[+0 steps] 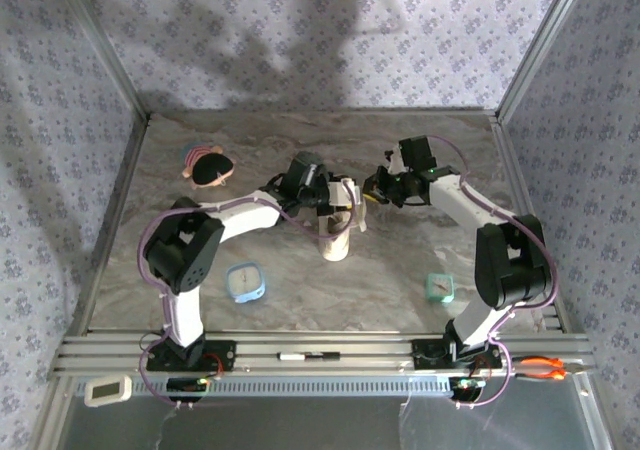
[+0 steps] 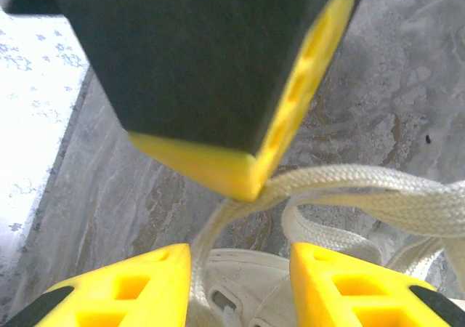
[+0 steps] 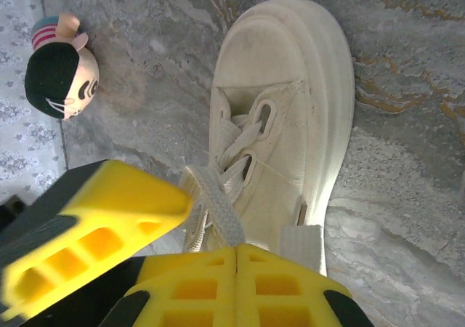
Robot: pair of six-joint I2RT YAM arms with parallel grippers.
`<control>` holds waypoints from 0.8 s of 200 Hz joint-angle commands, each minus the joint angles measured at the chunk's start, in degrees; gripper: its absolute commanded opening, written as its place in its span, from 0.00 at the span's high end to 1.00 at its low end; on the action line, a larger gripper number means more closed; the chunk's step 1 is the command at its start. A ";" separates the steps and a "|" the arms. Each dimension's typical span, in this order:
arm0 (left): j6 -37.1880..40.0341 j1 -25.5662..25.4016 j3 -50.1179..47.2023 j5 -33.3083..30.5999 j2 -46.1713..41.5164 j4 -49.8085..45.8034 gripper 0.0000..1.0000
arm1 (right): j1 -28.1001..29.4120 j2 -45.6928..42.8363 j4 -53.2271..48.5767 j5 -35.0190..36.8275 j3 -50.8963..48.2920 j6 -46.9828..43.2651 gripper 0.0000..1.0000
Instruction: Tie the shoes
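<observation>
The cream shoe (image 1: 335, 235) lies mid-table, its toe pointing to the back edge; the right wrist view shows its toe cap, sole and eyelets (image 3: 290, 109). My right gripper (image 3: 237, 251) is shut on a flat pale lace (image 3: 221, 211) that rises from the eyelets; from above it (image 1: 372, 192) hangs just right of the shoe. My left gripper (image 2: 240, 269) stands open over the shoe's lacing, a lace strand (image 2: 211, 232) running up between its fingers beside the left one. A lace loop (image 2: 363, 189) stretches right from the other gripper's tip.
A dark round doll head (image 1: 207, 165) lies at the back left. A blue round clock (image 1: 245, 282) and a small teal clock (image 1: 440, 287) sit near the front. A pen (image 1: 300, 355), a white device (image 1: 107, 390) and orange-handled pliers (image 1: 550, 368) lie by the rail.
</observation>
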 commanded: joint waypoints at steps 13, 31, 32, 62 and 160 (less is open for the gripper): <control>-2.65 0.35 -3.05 0.25 -5.98 -1.05 0.59 | 1.16 -1.79 -0.37 -0.88 -0.91 -1.25 1.00; -6.88 0.35 -5.59 -2.47 -9.28 -0.42 0.59 | 1.60 -2.38 -0.46 -0.79 -1.03 -1.03 1.00; -7.31 0.35 -5.71 -2.78 -9.53 -0.42 0.59 | 1.60 -2.38 -0.46 -0.79 -1.03 -1.03 1.00; -23.53 -0.24 -8.48 -9.24 -15.71 -5.91 0.58 | 2.64 -3.29 -0.33 -0.27 -1.66 0.18 1.00; -18.89 -8.32 -15.50 -12.33 -13.90 -4.48 0.54 | 4.88 1.07 1.62 0.17 -1.45 2.25 1.00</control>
